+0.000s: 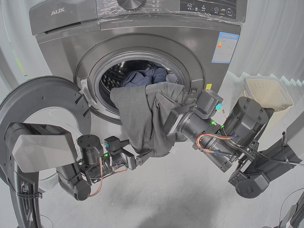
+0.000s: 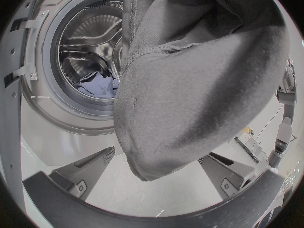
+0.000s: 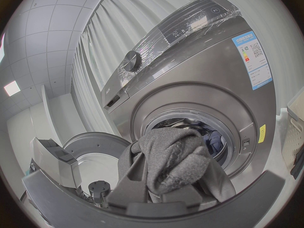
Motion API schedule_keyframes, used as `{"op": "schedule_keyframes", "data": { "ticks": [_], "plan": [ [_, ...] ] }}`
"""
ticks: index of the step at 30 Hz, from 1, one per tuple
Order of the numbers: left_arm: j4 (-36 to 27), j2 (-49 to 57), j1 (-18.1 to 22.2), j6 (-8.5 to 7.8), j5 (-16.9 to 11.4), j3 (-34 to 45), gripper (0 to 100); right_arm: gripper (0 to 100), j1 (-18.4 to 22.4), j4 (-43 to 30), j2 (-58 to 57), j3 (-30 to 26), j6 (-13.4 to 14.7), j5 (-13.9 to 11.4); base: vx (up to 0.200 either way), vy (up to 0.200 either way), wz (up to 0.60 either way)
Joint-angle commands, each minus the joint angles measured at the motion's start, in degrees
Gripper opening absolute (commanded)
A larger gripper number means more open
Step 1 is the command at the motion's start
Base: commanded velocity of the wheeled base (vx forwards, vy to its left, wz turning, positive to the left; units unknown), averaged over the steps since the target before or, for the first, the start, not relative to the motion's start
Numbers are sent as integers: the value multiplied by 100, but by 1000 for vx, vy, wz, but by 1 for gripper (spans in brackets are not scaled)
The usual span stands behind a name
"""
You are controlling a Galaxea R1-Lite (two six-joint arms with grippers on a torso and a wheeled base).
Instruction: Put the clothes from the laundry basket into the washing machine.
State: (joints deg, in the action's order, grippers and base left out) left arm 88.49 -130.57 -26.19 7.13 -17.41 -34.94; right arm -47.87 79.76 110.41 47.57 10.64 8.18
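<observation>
Right wrist view: right gripper (image 3: 158,182) clamps grey garment (image 3: 174,154); left gripper (image 2: 156,162) agape

A lab's mock laundry corner: washing machine (image 1: 63,48) with film-covered panel, white drapes (image 3: 95,48) behind, panelled office ceiling (image 3: 41,32).

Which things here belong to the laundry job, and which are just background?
Job: grey garment; right gripper holding it; left gripper open below it; washing machine with blue clothes inside; laundry basket.
Background: curtain; label sticker.
</observation>
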Motion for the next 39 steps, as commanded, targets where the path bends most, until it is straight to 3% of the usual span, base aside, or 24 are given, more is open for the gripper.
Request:
{"op": "schedule_keyframes", "data": {
  "ticks": [1, 6, 7, 18, 25, 27, 30, 32, 33, 39],
  "plan": [
    [1, -223, 17, 8, -8, -233, 100, 0, -12, 4, 7, -2, -1, -1, 0, 0, 0],
    [1, -364, 8, -19, 9, -452, 100, 0, -38, 4, 7, -11, 17, -1, 0, 0, 0],
    [1, -372, 8, -19, 9, -514, 0, 0, -38, 13, 7, -37, 17, -1, 0, 0, 0],
    [37, -144, -36, -10, 18, -417, 0, 0, -3, 83, 51, -81, 17, -1, 0, 0, 0],
    [37, 1087, -141, -98, -8, 752, 0, 0, 208, 83, 244, -63, -1, -62, 0, 0, 0],
    [37, 1719, -176, -274, -43, 1314, 0, 0, 235, 92, 341, -72, -1, -71, 0, 0, 0],
    [28, 2379, -335, -318, -307, 1798, 0, 0, 235, 171, 446, -72, -1, -80, 0, 0, 0],
    [19, 2748, -431, -265, -465, 1938, 0, 0, 226, 198, 499, -46, -10, -88, 0, 0, 0],
    [19, 2880, -475, -265, -492, 1947, 0, 100, 208, 189, 543, -55, -10, -88, 0, 0, 0],
    [19, 3222, -519, -203, -500, 1754, 0, 100, 173, 206, 859, -266, -1, -80, 0, 0, 0]
  ]
}}
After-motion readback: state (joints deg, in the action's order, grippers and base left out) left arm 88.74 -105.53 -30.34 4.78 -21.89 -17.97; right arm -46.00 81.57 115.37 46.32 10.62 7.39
